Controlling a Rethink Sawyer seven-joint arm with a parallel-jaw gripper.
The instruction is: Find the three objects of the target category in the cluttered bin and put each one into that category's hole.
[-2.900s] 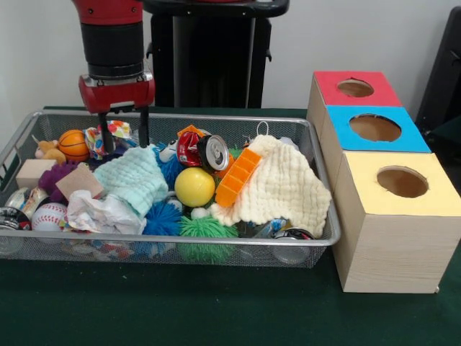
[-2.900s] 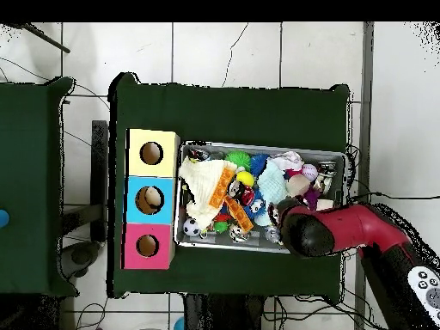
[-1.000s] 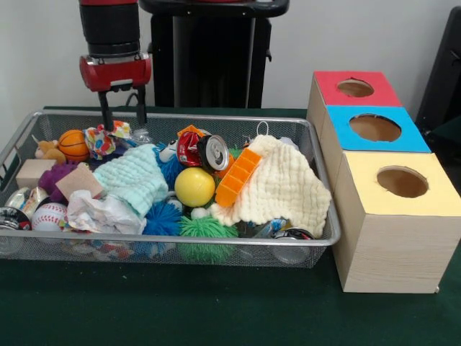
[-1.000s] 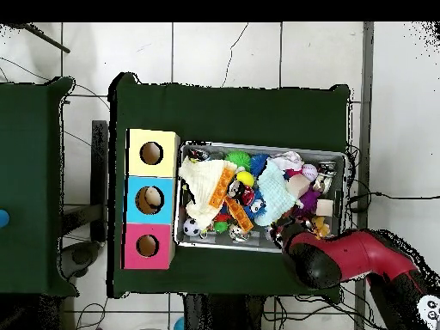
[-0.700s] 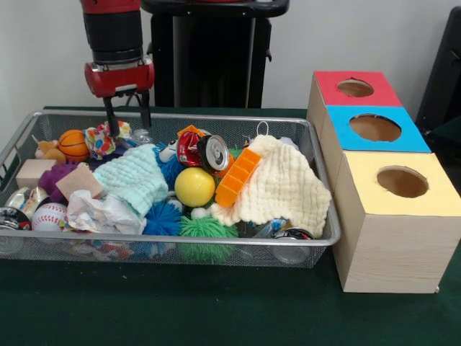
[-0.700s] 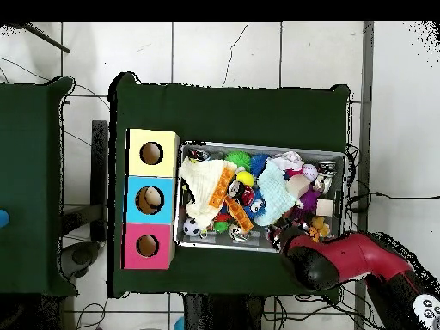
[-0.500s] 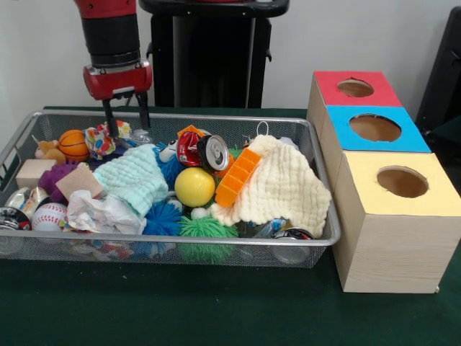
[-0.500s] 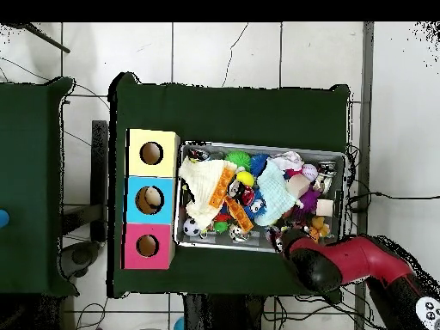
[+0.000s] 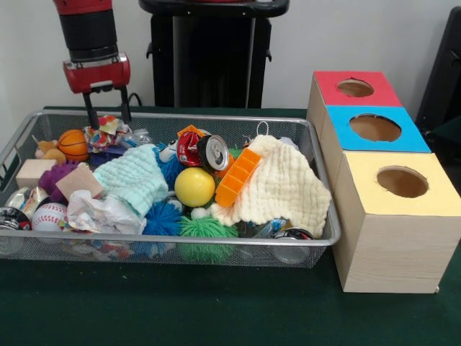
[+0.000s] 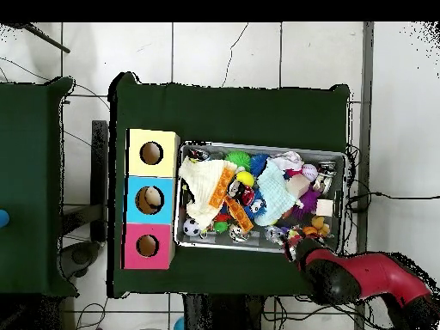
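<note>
My gripper (image 9: 108, 121) hangs open over the far left corner of the wire bin (image 9: 216, 238), fingertips just above a crumpled colourful cloth (image 9: 105, 134); nothing is held. From overhead the gripper (image 10: 297, 247) sits at the bin's lower edge (image 10: 258, 144). Inside lie a small basketball (image 9: 73, 143), a baseball (image 9: 49, 215), a yellow ball (image 9: 194, 187), a red can (image 9: 204, 151), an orange ridged block (image 9: 238, 176), a mint cloth (image 9: 133, 176) and a cream knit cloth (image 9: 284, 187). Beside the bin stand red (image 9: 354, 88), blue (image 9: 374, 127) and yellow (image 9: 402, 182) boxes, each with a hole on top.
Green (image 9: 207, 231) and blue (image 9: 162, 216) spiky balls, crumpled white paper (image 9: 104, 213), a wooden block (image 9: 34, 171) and a plush toy (image 9: 49, 150) crowd the bin's front and left. The bin's wire walls stand higher than much of the clutter. Green cloth covers the table (image 9: 216, 310).
The gripper has lowered slightly and shifted left toward the bin's far left corner, staying open. The crumpled colourful cloth has shifted; the other objects in the bin look unmoved.
</note>
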